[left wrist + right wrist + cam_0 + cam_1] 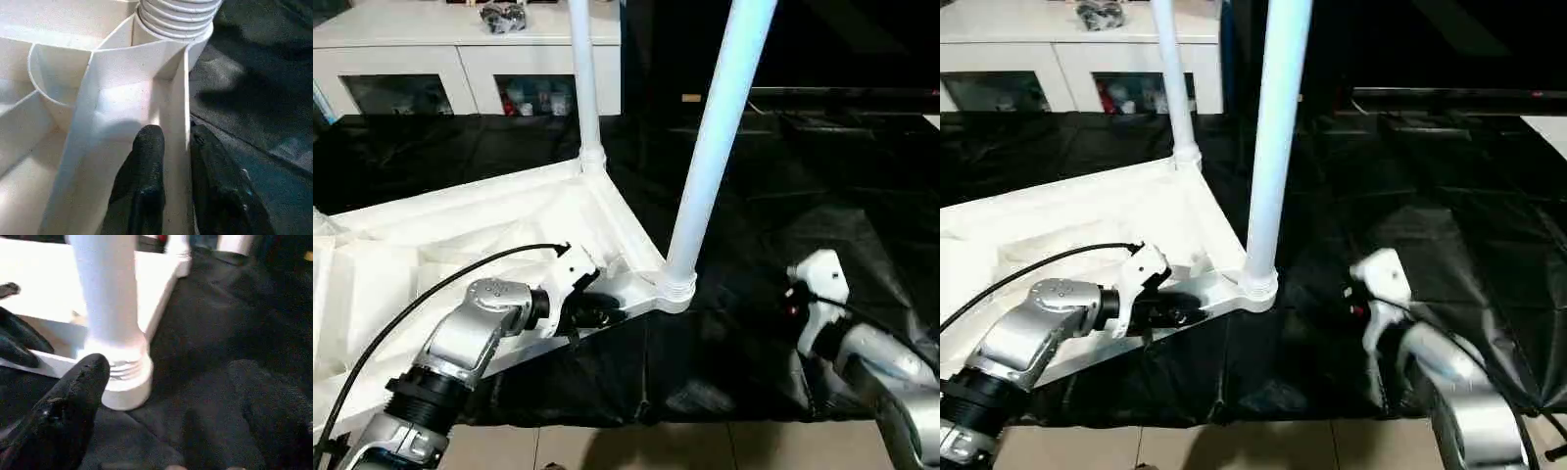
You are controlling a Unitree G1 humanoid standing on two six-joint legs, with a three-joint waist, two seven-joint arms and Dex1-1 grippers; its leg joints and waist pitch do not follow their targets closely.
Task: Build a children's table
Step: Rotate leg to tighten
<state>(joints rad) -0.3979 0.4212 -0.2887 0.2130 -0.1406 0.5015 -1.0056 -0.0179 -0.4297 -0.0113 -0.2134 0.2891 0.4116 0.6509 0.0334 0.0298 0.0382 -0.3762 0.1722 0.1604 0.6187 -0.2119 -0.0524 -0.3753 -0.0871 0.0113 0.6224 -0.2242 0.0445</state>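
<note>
Our small white plastic children's table lies upside down on the large bench covered in black sheeting, ribbed underside up, its near corner close to the bench's front edge. Two long white tubular legs stand upright in its corner sockets: the near leg in the front corner and the far leg in the corner behind it. Beyond the bench stands a white cabinet with glass doors, small items behind the glass and a dark object on top.

Our left hand is clamped on the table's side wall just beside the near leg's socket; the left wrist view shows one black finger inside the wall and the other outside, with the ribbed collar of the leg close ahead. The near leg rises between our two arms in the head views.

Our right hand hovers over the black sheet, near the socket yet apart from it. Its wrist view shows its fingers spread wide, holding nothing, with the left hand's fingers across the corner.
</note>
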